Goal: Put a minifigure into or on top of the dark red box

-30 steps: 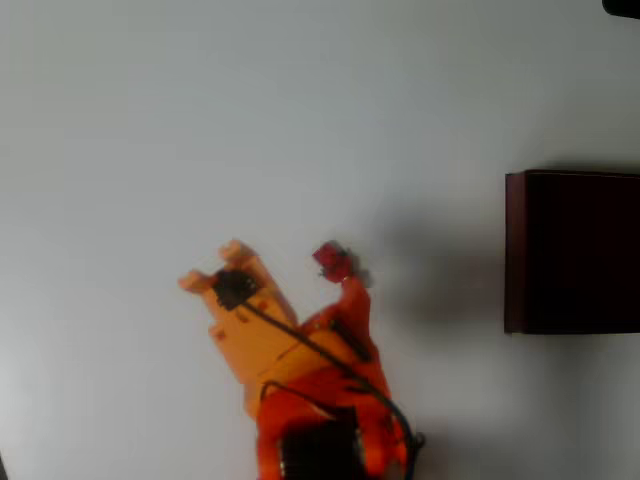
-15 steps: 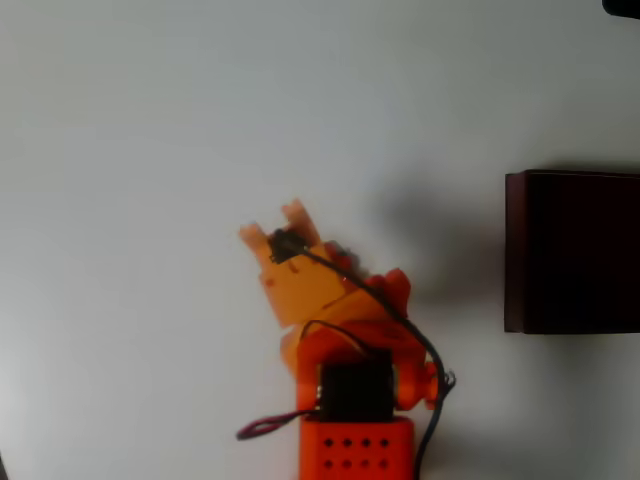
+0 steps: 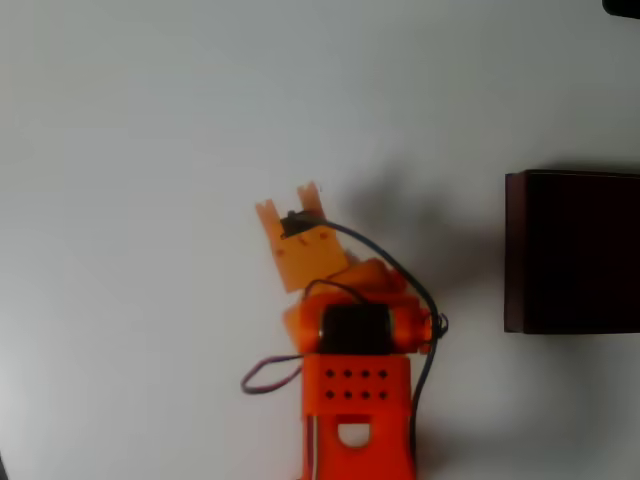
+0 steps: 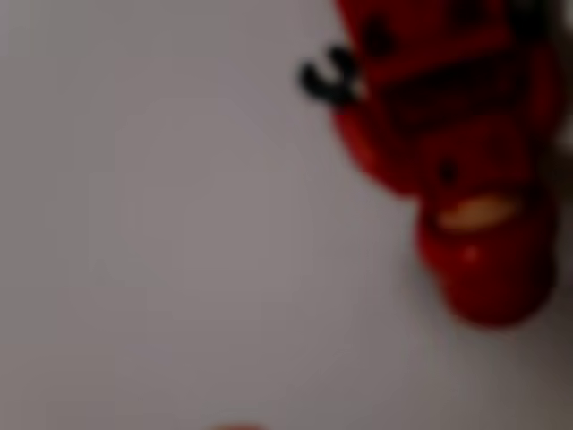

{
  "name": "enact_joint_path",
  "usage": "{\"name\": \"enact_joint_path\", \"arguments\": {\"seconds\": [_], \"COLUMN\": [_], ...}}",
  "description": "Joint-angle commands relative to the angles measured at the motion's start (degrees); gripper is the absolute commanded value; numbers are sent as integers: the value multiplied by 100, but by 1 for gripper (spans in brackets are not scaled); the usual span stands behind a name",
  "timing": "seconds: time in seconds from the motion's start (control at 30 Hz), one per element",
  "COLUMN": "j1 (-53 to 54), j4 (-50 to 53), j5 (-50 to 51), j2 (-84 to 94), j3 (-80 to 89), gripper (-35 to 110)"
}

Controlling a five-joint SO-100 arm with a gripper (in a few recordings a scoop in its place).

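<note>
Gripper state cannot be told from these pictures: in the overhead view the orange fingers point up the picture over the white tabletop (image 3: 140,150), but the arm's own body covers whatever lies beneath them, though a gap between the fingers can be seen. A sliver of orange at the bottom edge of the wrist view hints at the gripper, too blurred to read.

That same wrist view puts the minifigure (image 4: 457,152) very close to the lens, large and out of focus at the upper right, bright red with a rounded head end toward the lower right and a small black part at its side. It appears to lie on the pale tabletop; whether a finger touches it cannot be made out. From overhead it is hidden under the arm.

At the right edge of the overhead view sits the dark red box (image 3: 572,252), maroon walls around a nearly black inside, well apart from the arm.

By the look of things, the step in hand is the pickup: the arm is down over the minifigure and nothing has gone into the box. The next move calls for a firm pinch on so small and lumpy a piece, which could easily slip or tip out, then a lift clear of the tabletop and a swing rightward in the overhead view until the gripper is above the box opening.
</note>
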Motion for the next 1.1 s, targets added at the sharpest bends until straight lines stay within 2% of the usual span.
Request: {"name": "enact_joint_path", "arguments": {"seconds": [0.0, 0.43, 1.07], "j1": [-53, -44, -580], "j4": [53, -167, -316], "j5": [88, 79, -123], "j2": [-70, -738, -1547], "j3": [-202, -510, -1020], "gripper": [33, 33, 32]}}
